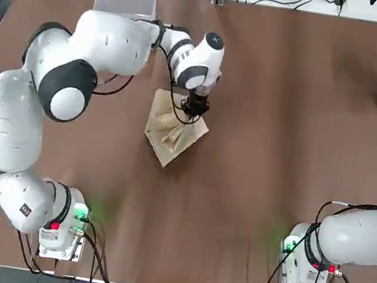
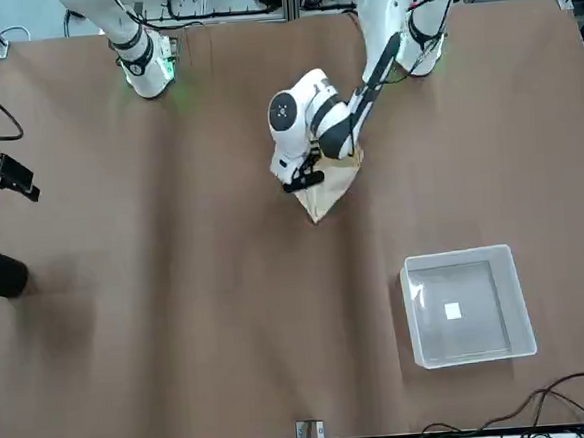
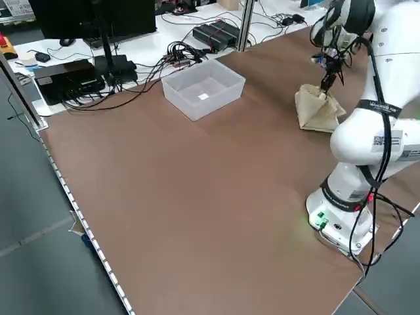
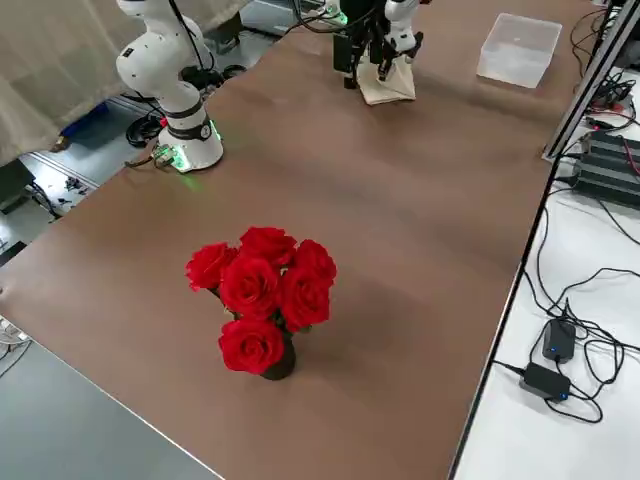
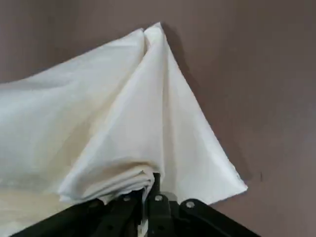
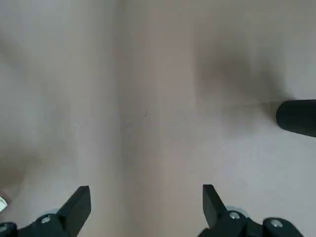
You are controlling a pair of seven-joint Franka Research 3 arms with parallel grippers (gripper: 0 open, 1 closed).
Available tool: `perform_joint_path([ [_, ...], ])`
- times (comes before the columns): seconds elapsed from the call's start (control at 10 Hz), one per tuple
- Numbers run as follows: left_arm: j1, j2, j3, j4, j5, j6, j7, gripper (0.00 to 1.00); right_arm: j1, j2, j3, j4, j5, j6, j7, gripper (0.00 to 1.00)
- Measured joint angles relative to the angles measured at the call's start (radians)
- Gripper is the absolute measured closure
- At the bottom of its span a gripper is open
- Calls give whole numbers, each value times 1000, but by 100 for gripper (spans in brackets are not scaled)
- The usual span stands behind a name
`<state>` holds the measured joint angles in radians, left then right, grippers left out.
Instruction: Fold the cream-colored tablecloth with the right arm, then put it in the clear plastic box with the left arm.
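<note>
Brown table [image 1: 284,128] spanning the whole overhead view, cables along its far edge.

Left arm [image 1: 54,84] stretched from its base at 7 o'clock in the overhead view toward table centre, elbow raised. Right arm [image 1: 360,237] parked at 4 o'clock, reaching out to the right from its base.

Cream-colored tablecloth [image 1: 173,133] just left of table centre in the overhead view, folded, bunched and drawn up into a peak at the grip, lower corners resting on the table.

Clear plastic box [image 2: 467,305] well apart from the cloth, at about 11 o'clock on the table in the overhead view, mostly hidden there under the left arm; upright, small white label inside.

Vase of red roses [image 4: 262,297] near the table's right edge, at 2 o'clock in the overhead view.

Left gripper [image 5: 147,193] pointing down over the cloth, fingers pinched tight on a gathered fold.

Right gripper [image 6: 146,203] above bare table, fingers spread wide, holding nothing.
</note>
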<state>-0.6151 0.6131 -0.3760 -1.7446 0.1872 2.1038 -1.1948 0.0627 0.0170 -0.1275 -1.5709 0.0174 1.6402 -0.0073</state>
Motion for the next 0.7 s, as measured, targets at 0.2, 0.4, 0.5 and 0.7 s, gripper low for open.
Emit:
perform_joint_path([
  [0.2, -42, 7, 0, 2, 0, 0, -33, 92, 0, 0, 0, 0, 0, 0, 0, 0],
  [0.4, -67, 11, -1, 3, 0, 0, -49, 81, 0, 0, 0, 0, 1, 0, 0, 0],
  [0.5, -78, 17, -1, 9, 0, 1, -67, 79, 0, 0, 0, 0, 1, 0, 1, 0],
  [0.7, -95, 40, -1, 51, 0, 3, -113, 70, 0, 0, 0, 0, 1, 0, 1, 0],
])
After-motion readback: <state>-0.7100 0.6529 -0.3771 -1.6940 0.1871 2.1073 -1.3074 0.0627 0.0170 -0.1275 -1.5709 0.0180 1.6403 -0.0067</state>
